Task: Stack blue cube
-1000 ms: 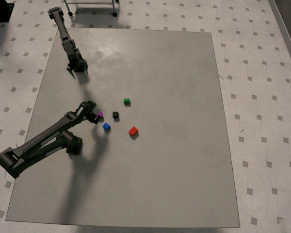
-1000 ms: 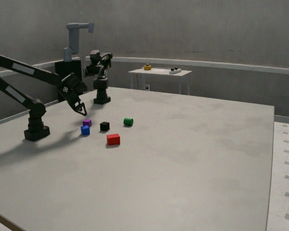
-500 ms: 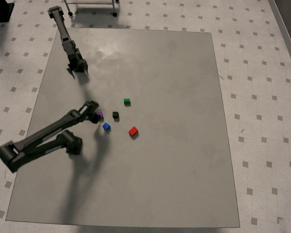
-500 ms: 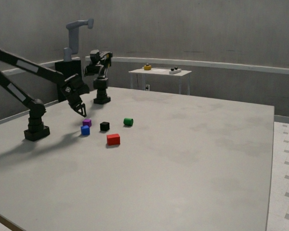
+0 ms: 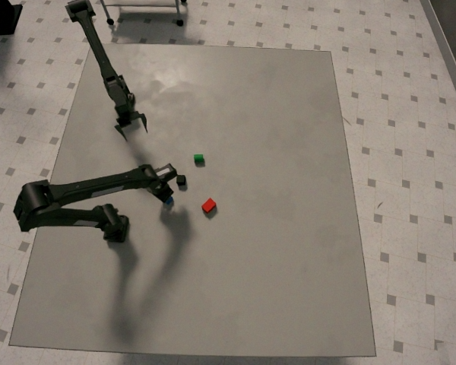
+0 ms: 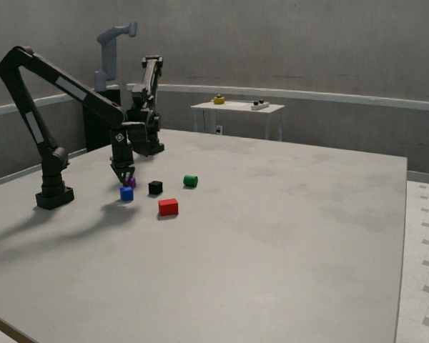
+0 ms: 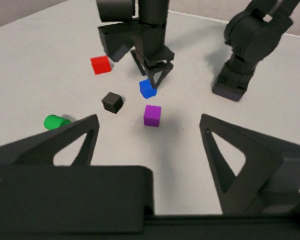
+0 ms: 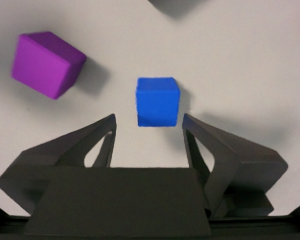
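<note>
The blue cube (image 5: 168, 201) rests on the grey table; it also shows in the exterior view (image 6: 126, 193), the left wrist view (image 7: 148, 88) and the right wrist view (image 8: 157, 100). The purple cube (image 6: 131, 181) (image 7: 152, 115) (image 8: 46, 64) rests close beside it, apart from it; my right arm hides it in the top view. My right gripper (image 8: 149, 119) is open, partly narrowed, and points down just above the blue cube (image 6: 125, 179), with a finger on each side and nothing held. My left gripper (image 5: 134, 125) is open and empty, well away at the back of the table.
A black cube (image 5: 180, 179) lies just beyond the right gripper. A green cylinder (image 5: 198, 158) lies on its side farther out. A red block (image 5: 209, 204) lies near the blue cube. The right arm's base (image 5: 114, 227) stands close by.
</note>
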